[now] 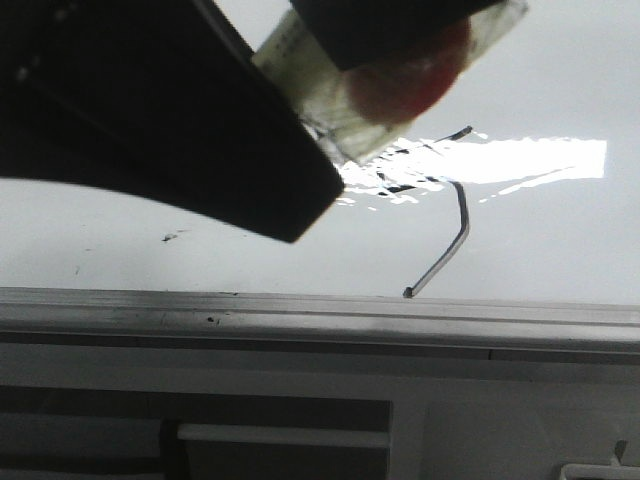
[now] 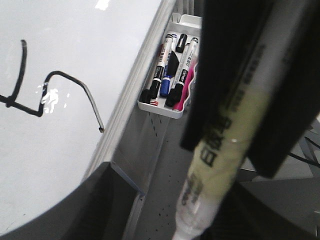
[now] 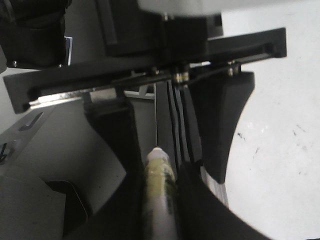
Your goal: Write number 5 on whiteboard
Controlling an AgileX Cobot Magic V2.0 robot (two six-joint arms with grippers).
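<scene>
The whiteboard [image 1: 540, 240] [image 2: 75, 40] carries the number 5 [image 2: 65, 80] in thin black line; its hooked tail [image 1: 462, 215] shows in the front view. A pale marker [image 3: 160, 200] [image 2: 225, 140] is clamped in my right gripper [image 3: 161, 175] [image 2: 250, 110], which is shut on its barrel. My left gripper [image 2: 185, 200] [image 3: 165, 145] is open, with a finger standing on each side of the marker's end and a visible gap. In the front view the marker [image 1: 310, 90] hangs above the board between black gripper parts, off the surface.
The board's grey aluminium frame [image 1: 320, 310] runs along its near edge. A white tray [image 2: 160, 109] with several spare markers [image 2: 167, 70] sits just beyond the frame. Small black smudges [image 1: 172, 238] mark the board. Glare [image 1: 520, 160] covers part of the digit.
</scene>
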